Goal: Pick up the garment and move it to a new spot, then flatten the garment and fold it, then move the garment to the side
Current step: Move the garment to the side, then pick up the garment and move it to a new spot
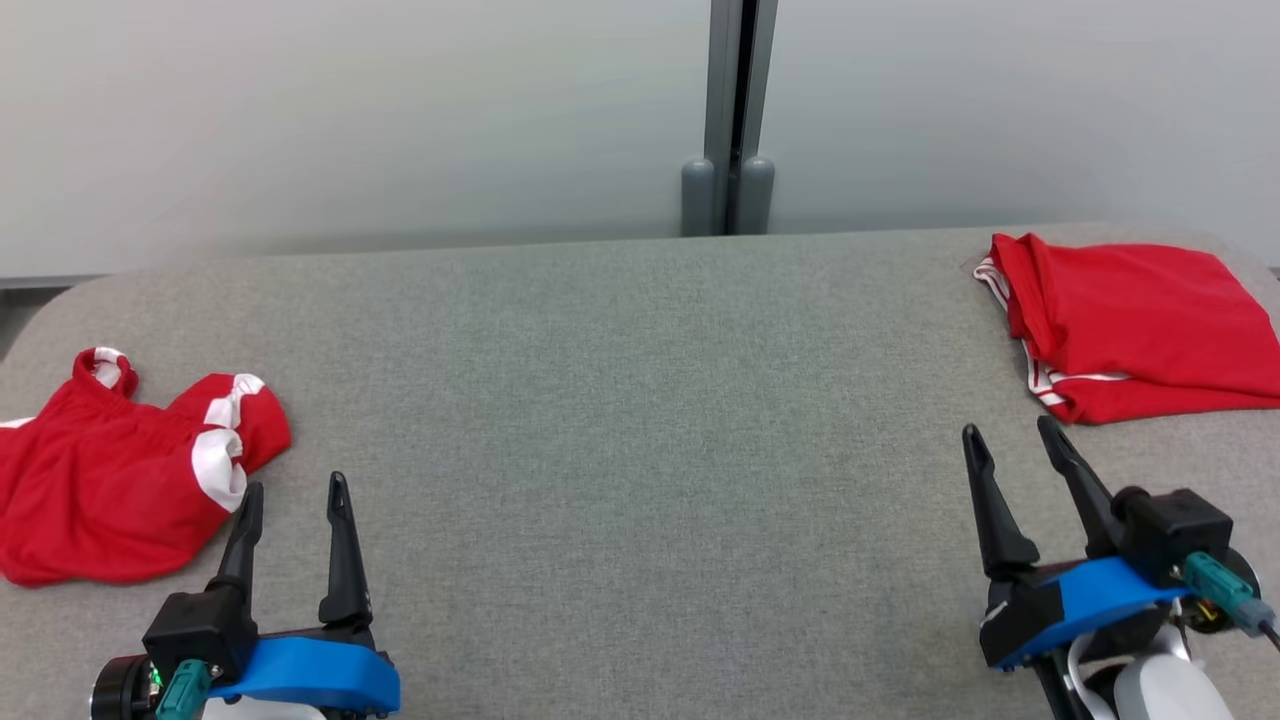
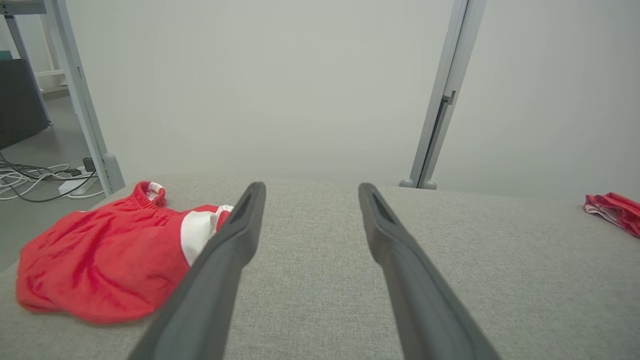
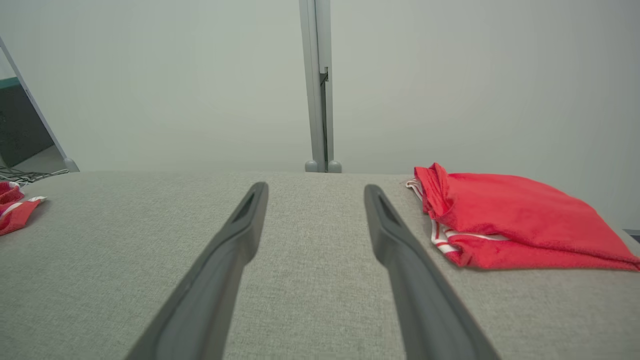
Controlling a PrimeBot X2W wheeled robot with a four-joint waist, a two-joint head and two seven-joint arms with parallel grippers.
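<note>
The left gripper (image 1: 295,483) is picked out at the lower left of the head view, fingers pointing up the frame, and its jaws are held wide apart, fully released, with bare grey surface showing between them. Just beside it, at the left edge of the frame, the crumpled red garment (image 1: 110,480) is found lying in a loose heap on the grey fabric table (image 1: 640,400), white bands and a gathered waistband turned up at its top; its near edge is seen close to the outer finger, though contact cannot be confirmed. In the left wrist view the same heap is spread at the lower left, partly covered by one finger. Over at the lower right of the head view, the right gripper (image 1: 1008,426) is also shown released, jaws parted and tilted slightly leftward. Above it, at the right edge of the frame, a folded red garment (image 1: 1140,320) is laid flat in a neat block, white stripes showing along its left and lower edges; it is kept apart from the fingertips. The two garments are set well apart, with the broad middle of the table between them. Behind the table a pale wall is seen, split by a grey upright post (image 1: 735,120), and cables (image 2: 35,180) are glimpsed on the floor at the left edge of the left wrist view.
</note>
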